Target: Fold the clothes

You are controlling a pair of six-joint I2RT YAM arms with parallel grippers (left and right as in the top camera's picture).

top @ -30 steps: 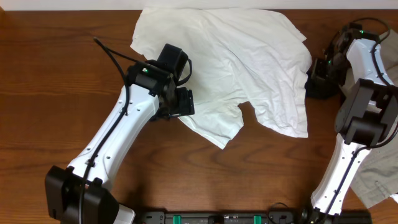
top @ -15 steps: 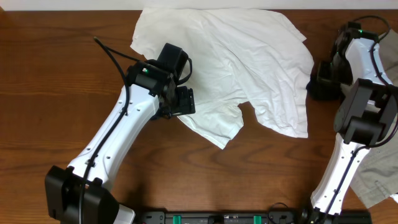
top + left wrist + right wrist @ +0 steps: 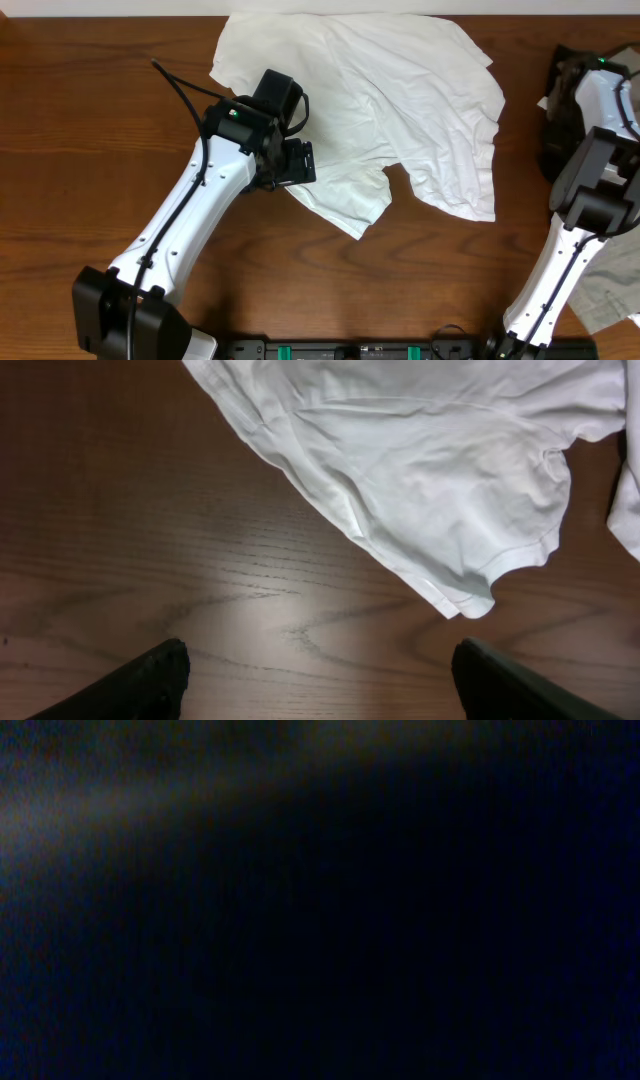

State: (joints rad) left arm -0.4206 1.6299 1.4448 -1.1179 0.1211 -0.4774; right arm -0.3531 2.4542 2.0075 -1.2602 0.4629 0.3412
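1 thin T-shirt (image 3: 400, 100), likely limp: pinch its near hem; left end effector (image 3: 320, 680) gapes empty, right end effector (image 3: 556, 150) closed.

The T-shirt (image 3: 420, 100) is plain white, the table (image 3: 80, 130) brown wood-grain, another cloth (image 3: 612, 290) perhaps grey.

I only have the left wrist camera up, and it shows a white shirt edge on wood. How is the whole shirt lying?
Observer: Overhead, the shirt sprawls crumpled across the far middle of the table, not folded.
Operator: And the other side?
Observer: The right pincer sits near the table's right edge, apart from the shirt.
Operator: Anything else out there?
Observer: A second pale cloth lies at the near right edge of the overhead view.
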